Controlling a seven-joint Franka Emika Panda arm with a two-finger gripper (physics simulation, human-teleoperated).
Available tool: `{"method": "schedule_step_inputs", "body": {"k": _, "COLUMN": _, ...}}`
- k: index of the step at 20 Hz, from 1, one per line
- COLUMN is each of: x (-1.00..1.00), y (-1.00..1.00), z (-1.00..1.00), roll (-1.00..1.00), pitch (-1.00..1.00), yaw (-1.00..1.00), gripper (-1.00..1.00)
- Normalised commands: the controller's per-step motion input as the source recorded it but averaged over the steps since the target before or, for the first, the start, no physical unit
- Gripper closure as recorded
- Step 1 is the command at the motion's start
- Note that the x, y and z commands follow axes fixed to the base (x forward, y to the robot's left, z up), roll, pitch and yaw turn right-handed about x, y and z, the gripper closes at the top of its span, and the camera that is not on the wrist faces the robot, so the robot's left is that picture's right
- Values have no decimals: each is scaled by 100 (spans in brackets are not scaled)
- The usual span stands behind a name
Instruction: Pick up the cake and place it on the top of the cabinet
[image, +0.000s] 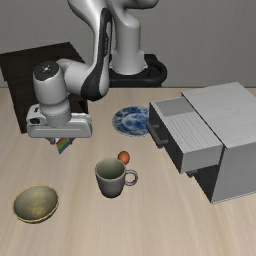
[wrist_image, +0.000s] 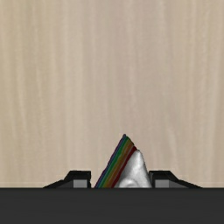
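The cake (image: 66, 146) is a small wedge with rainbow-coloured layers and white icing. It sits between the fingers of my gripper (image: 62, 139) at the exterior view's left, just above the wooden table (image: 150, 220). In the wrist view the cake (wrist_image: 127, 166) stands point-up between my two fingertips, and my gripper (wrist_image: 122, 181) is shut on it from both sides. The grey cabinet (image: 225, 120) stands at the exterior view's right, well away from my hand, and its flat top is bare.
The cabinet's drawer (image: 178, 128) is pulled out toward the table's middle. A blue patterned plate (image: 131, 120) lies beside it. A grey-green mug (image: 112, 178), a small orange-red object (image: 123, 157) and an olive bowl (image: 36, 204) lie nearer the front.
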Motion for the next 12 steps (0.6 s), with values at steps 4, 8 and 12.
{"method": "schedule_step_inputs", "body": {"k": 4, "x": 0, "y": 0, "z": 75, "roll": 0, "pitch": 0, "yaw": 0, "gripper": 100}}
{"method": "schedule_step_inputs", "body": {"k": 8, "x": 0, "y": 0, "z": 100, "roll": 0, "pitch": 0, "yaw": 0, "gripper": 100}}
{"method": "schedule_step_inputs", "body": {"k": 12, "x": 0, "y": 0, "z": 100, "roll": 0, "pitch": 0, "yaw": 0, "gripper": 100}}
